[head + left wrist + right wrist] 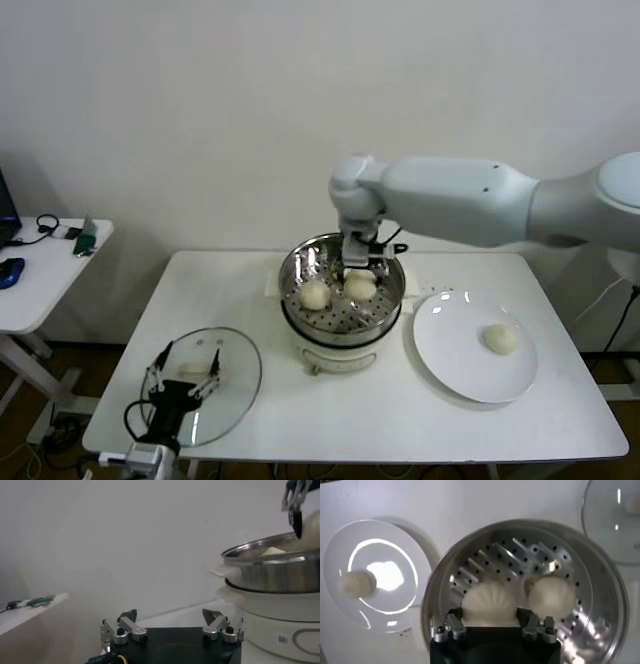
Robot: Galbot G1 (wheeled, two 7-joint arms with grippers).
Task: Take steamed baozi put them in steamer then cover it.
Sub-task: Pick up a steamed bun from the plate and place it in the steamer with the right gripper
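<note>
Head view: my right gripper [359, 262] reaches down into the round, shiny stainless-steel steamer basket [343, 312], which sits on its white electric cooker base [335, 357] at the centre of the white rectangular table [400, 420]. Two small, smooth, cream-white steamed buns are at the steamer: one lies on the perforated floor at 9 o'clock [315, 294], the other is held between my fingers above the centre. A third cream-white bun [501, 338] rests on the flat round white plate [450, 350] at 3 o'clock from the steamer, well apart from it. The round clear glass lid with its metal rim [235, 400] lies flat on the table at 8 o'clock from the steamer; my left gripper [186, 376] hangs over it, fingers spread wide and holding nothing.

Right wrist view: my right fingers [454, 621] hold the pleated central bun [489, 601], one on either flank. The second bun [551, 596] lies just beside the first. This view alone shows the pleats.

Left wrist view: it shows the steamer's side wall [280, 575] above the cooker base [280, 615], and the small white side table [30, 612] at 9 o'clock.
</note>
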